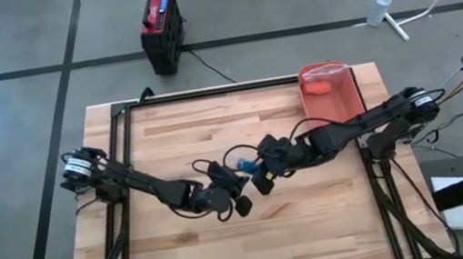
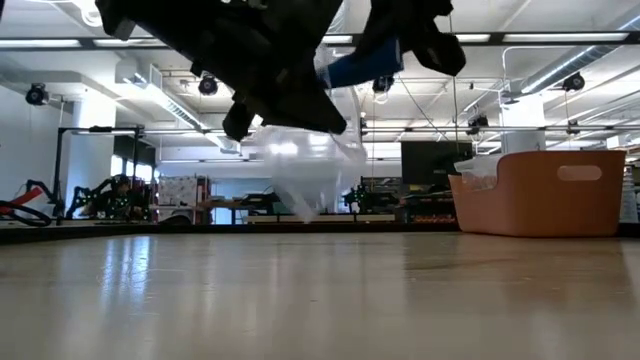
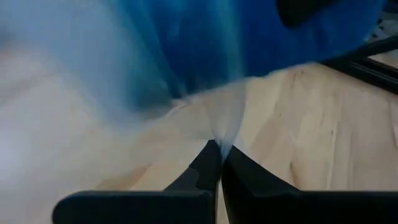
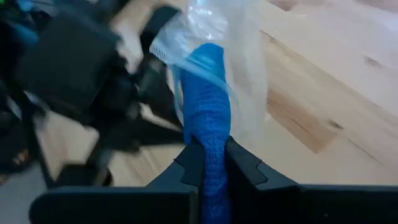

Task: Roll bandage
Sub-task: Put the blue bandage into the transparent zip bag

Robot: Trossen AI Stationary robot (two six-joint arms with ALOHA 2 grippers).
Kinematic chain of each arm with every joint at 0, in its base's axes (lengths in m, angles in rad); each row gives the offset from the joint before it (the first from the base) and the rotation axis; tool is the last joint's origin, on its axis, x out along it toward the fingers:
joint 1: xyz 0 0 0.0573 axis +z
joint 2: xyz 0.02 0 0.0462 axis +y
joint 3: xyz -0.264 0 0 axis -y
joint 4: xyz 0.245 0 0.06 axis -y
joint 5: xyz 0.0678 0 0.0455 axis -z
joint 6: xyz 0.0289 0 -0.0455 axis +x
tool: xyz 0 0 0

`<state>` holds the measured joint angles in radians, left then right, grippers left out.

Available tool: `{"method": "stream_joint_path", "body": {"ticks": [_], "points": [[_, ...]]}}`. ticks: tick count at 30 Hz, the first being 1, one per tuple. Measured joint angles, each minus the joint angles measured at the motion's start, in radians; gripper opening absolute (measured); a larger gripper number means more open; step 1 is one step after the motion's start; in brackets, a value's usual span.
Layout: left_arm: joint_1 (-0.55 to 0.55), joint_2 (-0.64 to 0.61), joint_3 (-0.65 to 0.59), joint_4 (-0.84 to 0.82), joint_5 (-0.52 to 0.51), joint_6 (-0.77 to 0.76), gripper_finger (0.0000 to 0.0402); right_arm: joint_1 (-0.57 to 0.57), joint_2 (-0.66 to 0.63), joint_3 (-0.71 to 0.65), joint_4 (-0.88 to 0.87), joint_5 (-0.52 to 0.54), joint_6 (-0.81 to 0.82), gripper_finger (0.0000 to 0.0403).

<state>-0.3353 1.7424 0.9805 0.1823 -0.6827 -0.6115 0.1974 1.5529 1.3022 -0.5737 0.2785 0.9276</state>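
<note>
Bandage (image 4: 208, 118) — a blue one — is held up in the air over the middle of the table (image 1: 230, 240), clear of the wood, between the two arms. It is not bare: a clear plastic wrapper (image 4: 239, 68) hangs around and beside it, and the low view shows that wrapper (image 2: 300, 170) drooping below the arms without reaching the table top.

Right gripper (image 4: 211, 163) is clamped on the lower end of the blue bandage, which runs up between its fingers. Left gripper (image 3: 221, 163) has its fingers pressed together, with a thin fold of the clear wrapper pinched between them; the blue mass fills the view just past it.

Assessment: the task is at an early stage. The bandage appears to be partly inside its wrapper, and the two grips — one on the bandage, one on the plastic — suggest the unwrapping step is in hand. No rolled-up bandage is visible anywhere. Left to do, by this reading: free the bandage, then roll it.

An orange bin (image 1: 333, 100) stands at the table's far right corner, well apart from the work.
</note>
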Motion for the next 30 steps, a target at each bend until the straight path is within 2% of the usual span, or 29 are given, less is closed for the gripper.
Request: {"method": "stream_joint_path", "body": {"ticks": [6, 16, 22, 30], "points": [[-0.001, 0.018, -0.001, 0.076, 0.0, -0.038, 0.0, -0.001, 0.044, 0.0, 0.018, -0.034, 0.028, 0.0023], [0.002, 0.003, -0.004, 0.106, 0.002, -0.095, 0.0, -0.019, 0.079, 0.0, 0.039, -0.062, 0.068, 0.0047], [0.006, -0.001, -0.001, 0.119, 0.025, -0.122, 0.0, -0.022, 0.055, 0.0, 0.064, -0.069, 0.058, 0.0102], [0.007, -0.013, 0.003, 0.139, 0.116, -0.149, 0.0, -0.021, 0.019, 0.001, 0.125, -0.075, 0.02, 0.0183]]}}
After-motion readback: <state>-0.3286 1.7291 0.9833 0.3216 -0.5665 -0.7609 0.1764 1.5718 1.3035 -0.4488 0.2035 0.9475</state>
